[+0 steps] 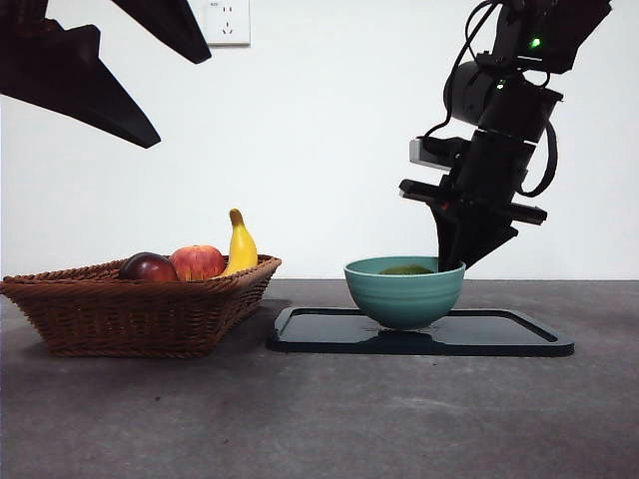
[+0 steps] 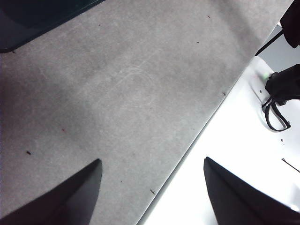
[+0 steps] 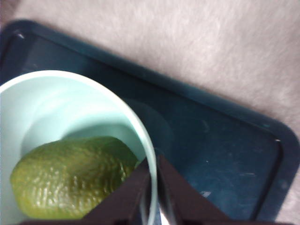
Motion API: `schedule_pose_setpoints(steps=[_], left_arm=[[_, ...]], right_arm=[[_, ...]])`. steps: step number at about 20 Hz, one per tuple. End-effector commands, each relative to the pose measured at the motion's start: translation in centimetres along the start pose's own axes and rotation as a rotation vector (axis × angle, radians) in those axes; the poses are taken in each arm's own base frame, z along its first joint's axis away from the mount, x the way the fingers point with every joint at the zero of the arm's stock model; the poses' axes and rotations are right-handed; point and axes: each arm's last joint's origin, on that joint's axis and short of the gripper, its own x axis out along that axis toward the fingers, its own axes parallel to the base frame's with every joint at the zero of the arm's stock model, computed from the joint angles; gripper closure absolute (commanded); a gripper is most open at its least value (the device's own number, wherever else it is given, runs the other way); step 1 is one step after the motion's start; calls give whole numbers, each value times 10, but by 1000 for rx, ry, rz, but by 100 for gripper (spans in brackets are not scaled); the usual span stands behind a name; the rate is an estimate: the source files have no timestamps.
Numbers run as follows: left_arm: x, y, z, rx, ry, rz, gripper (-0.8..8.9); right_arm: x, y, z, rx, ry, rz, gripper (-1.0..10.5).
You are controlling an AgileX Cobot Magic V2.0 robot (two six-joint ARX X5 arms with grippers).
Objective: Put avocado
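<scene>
Avocado: the avocado (image 3: 70, 176) lies inside the bowl (image 1: 404, 294), on the bottom, leaning to the wall. In the front view only its green top (image 1: 406, 269) shows over the rim. Its skin is dull green and bumpy.

Bowl: a teal bowl (image 3: 56, 103), pale inside. It stands on the tray (image 1: 499, 334), toward the left half of it. Only the avocado is in it.

Tray: a dark flat tray (image 3: 220, 150) with a low rim, lying on the grey table (image 1: 319, 419). Beside the bowl its surface is bare.

Basket: a brown wicker basket (image 1: 140, 314) stands left of the tray, near it but apart. In it I see a dark red-purple fruit (image 1: 148, 266), a red apple (image 1: 198, 261) and a banana (image 1: 241, 246) standing upright at the right side.

Right gripper: the right gripper (image 1: 454, 261) comes down from the top right to the bowl's right rim. In the right wrist view its jaws (image 3: 152, 180) are almost together, with the bowl's thin wall between them. One jaw is inside the bowl beside the avocado, the other outside. It pinches the rim, not the fruit.

Left gripper: the left gripper (image 2: 152, 187) hangs high at the top left (image 1: 110, 70), well away from the basket. Its jaws are wide apart and hold nothing; below it is only the table.
</scene>
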Motion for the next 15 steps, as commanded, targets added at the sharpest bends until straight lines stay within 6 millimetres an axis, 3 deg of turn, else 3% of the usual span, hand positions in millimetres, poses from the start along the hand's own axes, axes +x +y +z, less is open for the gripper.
schedule_pose_setpoints(steps=[1, 6, 10, 12, 15], left_arm=[[0, -3, 3, 14, -6, -12, 480], [0, -3, 3, 13, -6, -12, 480], [0, -3, 3, 13, -5, -11, 480], [0, -3, 3, 13, -5, -12, 480], [0, -3, 3, 13, -6, -12, 480]], right_arm=[[7, 1, 6, -5, -10, 6, 935], [12, 0, 2, 4, 26, 13, 920], [8, 0, 1, 16, 33, 7, 800], [-6, 3, 4, 12, 12, 1, 800], [-45, 10, 10, 0, -38, -20, 800]])
